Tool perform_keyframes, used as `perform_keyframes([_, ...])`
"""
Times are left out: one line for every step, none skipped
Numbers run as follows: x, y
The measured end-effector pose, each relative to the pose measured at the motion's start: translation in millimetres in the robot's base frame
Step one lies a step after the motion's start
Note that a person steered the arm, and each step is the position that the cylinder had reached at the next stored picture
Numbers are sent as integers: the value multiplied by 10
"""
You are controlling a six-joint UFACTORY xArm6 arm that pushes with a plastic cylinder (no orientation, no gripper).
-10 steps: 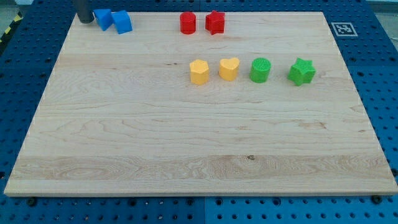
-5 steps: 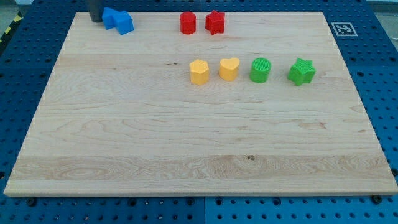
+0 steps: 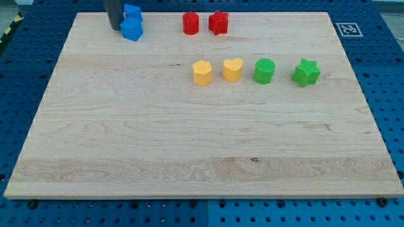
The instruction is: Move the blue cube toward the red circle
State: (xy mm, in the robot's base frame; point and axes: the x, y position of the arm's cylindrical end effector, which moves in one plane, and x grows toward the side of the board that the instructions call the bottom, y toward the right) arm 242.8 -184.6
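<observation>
The blue cube (image 3: 132, 29) lies near the top edge of the wooden board (image 3: 202, 145), left of centre. A second blue block (image 3: 132, 11) sits just above it, touching it. My tip (image 3: 113, 27) is at the cube's left side, touching or nearly touching both blue blocks. The red circle (image 3: 190, 23), a short cylinder, stands to the right of the cube, apart from it by a gap. A red star (image 3: 218, 22) is right beside the red circle.
A row runs across the upper middle: a yellow hexagon-like block (image 3: 202, 72), a yellow heart (image 3: 232, 69), a green cylinder (image 3: 264, 70) and a green star (image 3: 306, 72). A printed marker (image 3: 349, 29) lies at the board's top right corner.
My tip has moved right along the top edge, pushing the two blue blocks right. The blocks turned, so one now lies above the other.
</observation>
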Motion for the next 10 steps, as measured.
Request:
perform_keyframes([109,67])
perform_keyframes([349,77])
perform_keyframes([357,225])
perform_keyframes([357,339])
perform_keyframes([357,349])
perform_keyframes([357,350])
perform_keyframes([357,422])
perform_keyframes([356,572])
perform_keyframes([356,653])
perform_keyframes([356,657])
